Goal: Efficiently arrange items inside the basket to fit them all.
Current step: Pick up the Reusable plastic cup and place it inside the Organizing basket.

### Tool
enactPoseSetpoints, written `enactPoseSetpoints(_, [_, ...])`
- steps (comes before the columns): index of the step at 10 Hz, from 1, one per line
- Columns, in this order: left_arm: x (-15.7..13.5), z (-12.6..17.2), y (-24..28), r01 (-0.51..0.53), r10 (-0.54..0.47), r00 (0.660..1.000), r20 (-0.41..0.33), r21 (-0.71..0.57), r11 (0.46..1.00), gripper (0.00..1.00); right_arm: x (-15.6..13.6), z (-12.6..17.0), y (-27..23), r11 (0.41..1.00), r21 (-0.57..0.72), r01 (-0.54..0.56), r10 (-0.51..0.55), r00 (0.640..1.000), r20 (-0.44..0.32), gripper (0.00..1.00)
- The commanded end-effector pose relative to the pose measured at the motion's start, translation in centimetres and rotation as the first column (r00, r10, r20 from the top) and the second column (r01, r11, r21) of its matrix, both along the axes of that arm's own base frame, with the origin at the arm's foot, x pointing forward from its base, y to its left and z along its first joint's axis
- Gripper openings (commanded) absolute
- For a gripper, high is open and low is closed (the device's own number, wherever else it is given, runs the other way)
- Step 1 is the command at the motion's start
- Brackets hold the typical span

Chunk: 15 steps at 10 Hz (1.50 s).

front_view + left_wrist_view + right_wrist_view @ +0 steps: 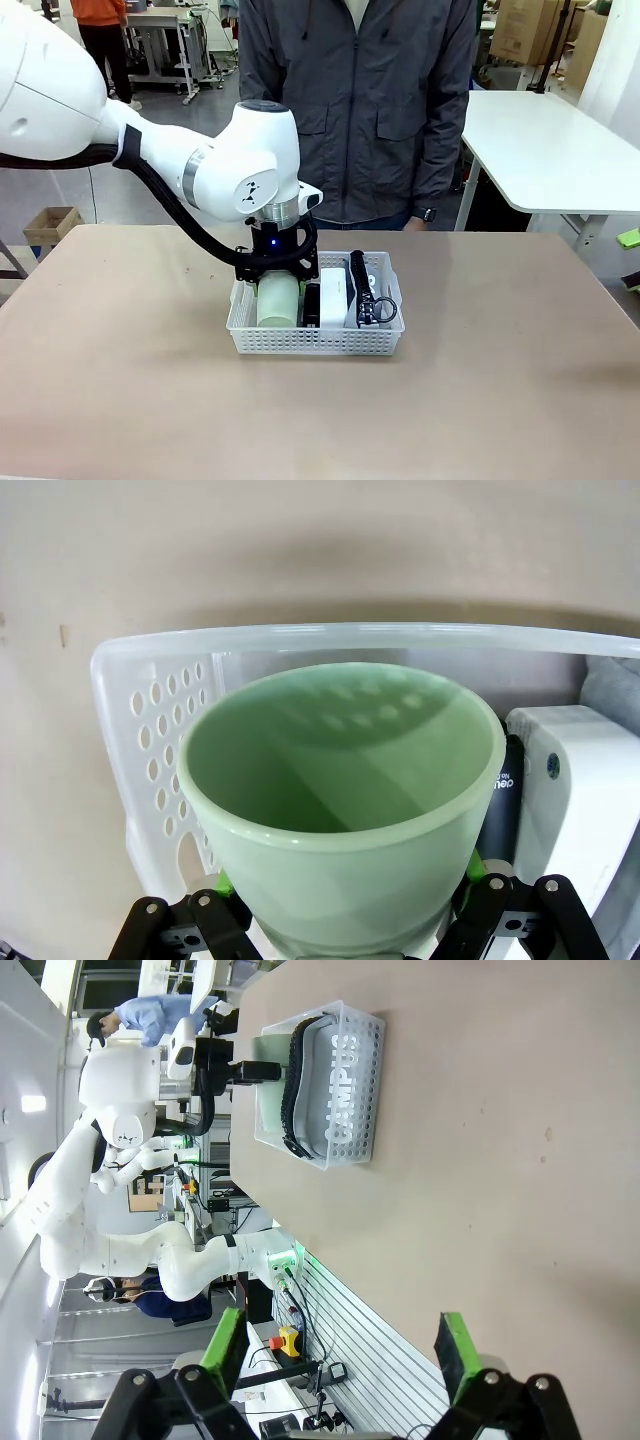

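— Where is your left gripper (278, 290) right now?

— Down in the left end of the basket (312, 340), which sits mid-table (120, 380) in front of the person (360, 100) standing at the far side. My fingers (225, 885) are clamped on the pale green cup (340, 810), one green pad on each side of its wall. In my left wrist view the cup's open mouth faces the camera, and the basket's perforated end wall curves just behind it.

— What else is in the basket?

— Just beside the cup is a dark item (500, 810), partly hidden; I take it for the black stapler, and it carries small white print I can only half read, something ending in "eo". Next to that is the white boxy object (575, 800), and then the grey pencil case along the right side, with a black zip and a ring pull toward the near wall.

— Any writing on the pencil case?

— Yes. From my right wrist view, through the lattice wall, large white letters on the pencil case read "CAMPUS".

— And your right gripper (340, 1360)?

— It hangs well away from the basket, jaws spread wide with nothing between them, the green pads apart at the table's edge.
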<state>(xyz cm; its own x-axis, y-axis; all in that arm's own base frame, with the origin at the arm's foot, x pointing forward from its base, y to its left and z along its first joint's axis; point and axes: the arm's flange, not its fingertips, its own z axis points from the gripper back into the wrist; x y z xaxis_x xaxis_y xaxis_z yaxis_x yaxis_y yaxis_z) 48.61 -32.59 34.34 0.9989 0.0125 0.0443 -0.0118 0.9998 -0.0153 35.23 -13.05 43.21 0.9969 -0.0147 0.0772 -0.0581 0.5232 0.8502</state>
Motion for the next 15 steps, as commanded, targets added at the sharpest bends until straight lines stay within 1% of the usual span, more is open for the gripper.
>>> enactPoseSetpoints(1, [0.5,0.1,-0.5,-0.025,0.024,1.0,0.015,0.031,0.999,0.87,-0.3,0.2,-0.2,1.0,-0.01,-0.012,0.012,1.0,-0.003,1.0])
enactPoseSetpoints(3, [0.5,0.0,-0.5,-0.029,0.029,0.999,0.016,0.031,0.999,0.87,-0.3,0.2,-0.2,1.0,-0.01,-0.012,0.012,1.0,-0.003,1.0])
enactPoseSetpoints(4, [0.6,-0.1,-0.5,-0.038,0.038,0.999,0.015,0.031,0.999,1.0,-0.3,0.2,-0.2,1.0,-0.01,-0.012,0.012,1.0,-0.003,1.0])
enactPoseSetpoints(7, [0.5,0.2,-0.3,-0.037,0.035,0.999,0.03,0.043,0.998,1.0,-0.3,0.2,-0.2,1.0,-0.01,-0.012,0.012,1.0,-0.003,1.0])
enactPoseSetpoints(9, [-0.2,1.3,0.3,-0.029,0.029,0.998,0.053,0.012,0.999,1.0,-0.3,0.2,-0.2,1.0,-0.01,-0.012,0.012,1.0,-0.003,1.0])
enactPoseSetpoints(10, [-0.8,2.1,0.8,0.001,0.0,0.999,0.052,-0.021,1.0,1.0,-0.3,0.2,-0.2,1.0,-0.01,-0.012,0.012,1.0,-0.003,1.0])
enactPoseSetpoints(12, [-2.9,5.1,2.8,0.087,-0.079,0.995,0.065,-0.124,0.988,1.0,-0.3,0.2,-0.2,1.0,-0.01,-0.012,0.012,1.0,-0.003,1.0])
enactPoseSetpoints(13, [-4.0,6.9,4.6,0.132,-0.125,0.991,0.047,-0.195,0.972,1.0,-0.3,0.2,-0.2,1.0,-0.01,-0.012,0.012,1.0,-0.003,1.0])
enactPoseSetpoints(14, [-4.9,8.5,7.2,0.173,-0.175,0.984,0.022,-0.288,0.942,1.0,-0.3,0.2,-0.2,1.0,-0.01,-0.012,0.012,1.0,-0.003,1.0])
enactPoseSetpoints(15, [-5.5,10.0,10.9,0.182,-0.195,0.981,0.01,-0.411,0.893,1.0,-0.3,0.2,-0.2,1.0,-0.01,-0.012,0.012,1.0,-0.003,1.0])
